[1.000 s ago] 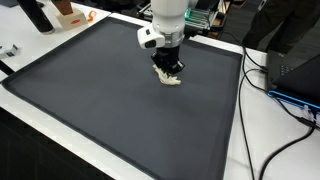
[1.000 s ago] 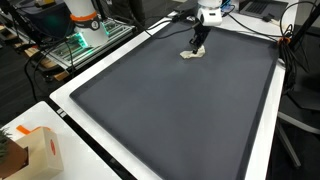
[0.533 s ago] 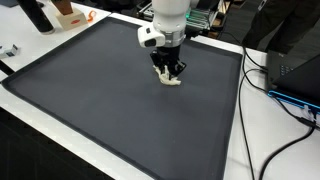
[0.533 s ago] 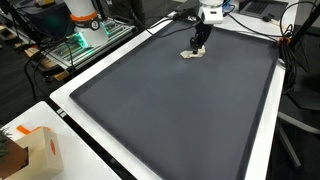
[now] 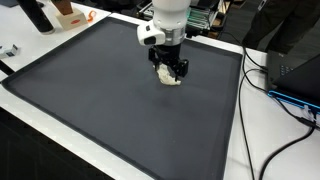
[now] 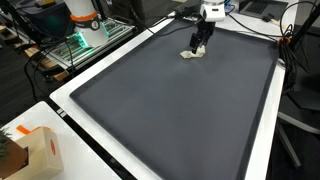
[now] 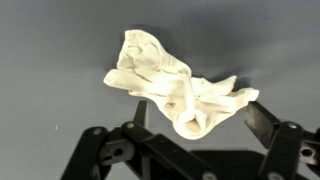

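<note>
A crumpled white cloth lies on the dark grey mat, near its far side in both exterior views. My gripper hangs just above the cloth, pointing straight down. Its two black fingers stand wide apart on either side of the cloth's rolled end, so the gripper is open. The cloth rests loose on the mat and is not pinched.
The mat fills a white-edged table. Cables and a dark device lie off one side. A cardboard box sits at a near corner, and a lit equipment rack stands beyond another edge.
The jaws have gone from shut on the cloth to wide open, letting it go on the mat. The gripper has risen slightly; the cloth stays in place.
</note>
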